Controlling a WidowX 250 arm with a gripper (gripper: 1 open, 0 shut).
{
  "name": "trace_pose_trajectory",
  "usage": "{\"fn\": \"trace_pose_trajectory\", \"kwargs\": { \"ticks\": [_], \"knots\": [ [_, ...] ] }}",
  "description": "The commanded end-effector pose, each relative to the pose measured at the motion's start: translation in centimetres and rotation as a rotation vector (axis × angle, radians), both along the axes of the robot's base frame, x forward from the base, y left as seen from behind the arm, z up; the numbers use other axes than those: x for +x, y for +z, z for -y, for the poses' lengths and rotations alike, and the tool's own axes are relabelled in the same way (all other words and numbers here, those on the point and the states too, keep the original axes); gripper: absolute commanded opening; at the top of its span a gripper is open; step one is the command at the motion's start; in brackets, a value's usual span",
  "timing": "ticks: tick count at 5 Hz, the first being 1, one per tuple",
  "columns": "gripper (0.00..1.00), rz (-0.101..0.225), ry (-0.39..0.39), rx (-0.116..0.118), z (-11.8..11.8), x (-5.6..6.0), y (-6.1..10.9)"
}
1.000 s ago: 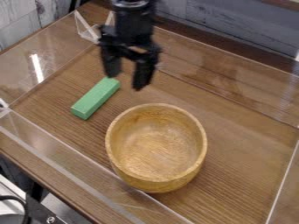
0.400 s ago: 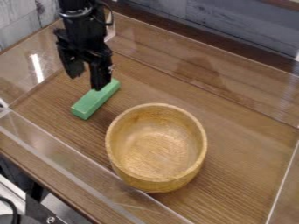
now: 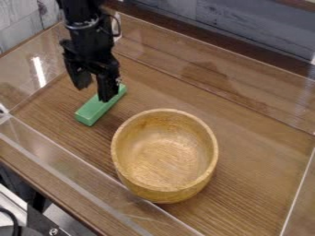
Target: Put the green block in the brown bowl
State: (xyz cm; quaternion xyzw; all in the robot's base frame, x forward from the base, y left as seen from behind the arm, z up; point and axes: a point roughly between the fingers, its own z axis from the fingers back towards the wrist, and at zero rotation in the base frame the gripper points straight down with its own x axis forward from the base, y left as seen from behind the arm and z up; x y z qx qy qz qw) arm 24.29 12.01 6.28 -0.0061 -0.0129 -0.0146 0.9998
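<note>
Black gripper (image 3: 96,85), jaws wide and empty, hangs over upper end of small bright green rectangular block (image 3: 99,106) left of centre; should straddle its narrow width squarely before closing, round light-brown wooden bowl (image 3: 165,154) waiting lower right.

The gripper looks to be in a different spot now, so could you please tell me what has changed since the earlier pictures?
The gripper has moved left across the picture and come down over the far end of the green block, its fingers open. Nothing has been grasped yet. The block and the brown bowl lie where they were, on the table.
</note>
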Motion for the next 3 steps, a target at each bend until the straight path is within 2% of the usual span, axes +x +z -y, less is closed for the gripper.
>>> {"fn": "trace_pose_trajectory", "kwargs": {
  "ticks": [1,3],
  "knots": [
    [1.00,0.029,0.016,0.010,-0.67,0.46,0.05],
    [1.00,0.024,0.029,-0.002,-1.07,1.00,-0.59]
  ]
}}
